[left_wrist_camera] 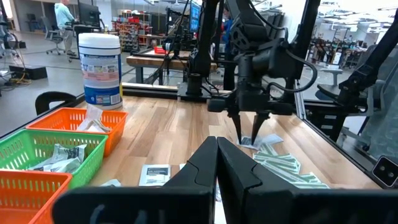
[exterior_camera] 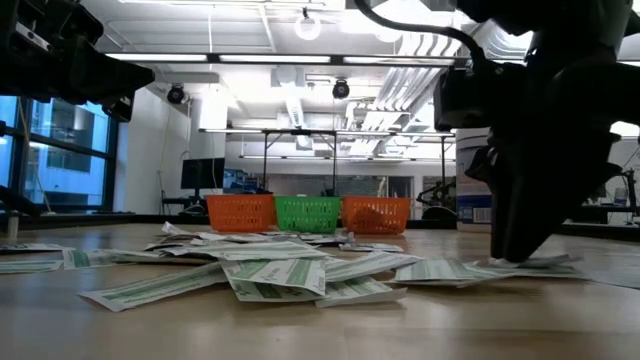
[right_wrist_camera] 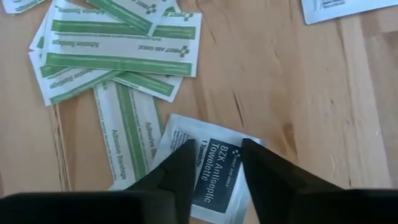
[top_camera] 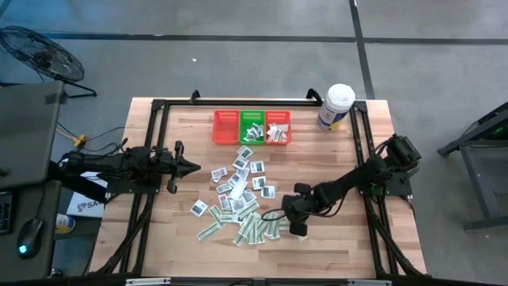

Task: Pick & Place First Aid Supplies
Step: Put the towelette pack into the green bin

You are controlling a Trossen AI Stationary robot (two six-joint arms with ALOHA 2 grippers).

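Right tool [right_wrist_camera: 214,163] is down on the worktop [top_camera: 341,238] at the right edge of the packet pile, fingers a narrow gap apart, straddling a white towelette packet [right_wrist_camera: 214,168] — tips look to be touching the paper, but whether they've got a pinch on it I can't tell. The packet lies flat, one edge over a green strip [right_wrist_camera: 127,121], just right of the fanned green-and-white strips [right_wrist_camera: 118,46].

To do this well, I'd say: press the tips lightly into the paper and close slowly so the packet buckles up between them; a flat sachet on wood gives nothing to hook under. Lift straight, and check the strip underneath doesn't ride along. Then it's a carry to the far baskets [top_camera: 252,127] — red, green, red in a row, mesh-walled, already holding a few packets.

Materials: thin matte paper sachets, squarish with a dark printed panel; the strips are long, narrow and slippery-looking, overlapping loosely. Worktop is pale butcher-block wood, smooth, with visible grain. White tub [top_camera: 336,106] stands far right, clear of the route.

Left tool [top_camera: 190,166] waits left of the pile, fingers closed on nothing, raised off the wood
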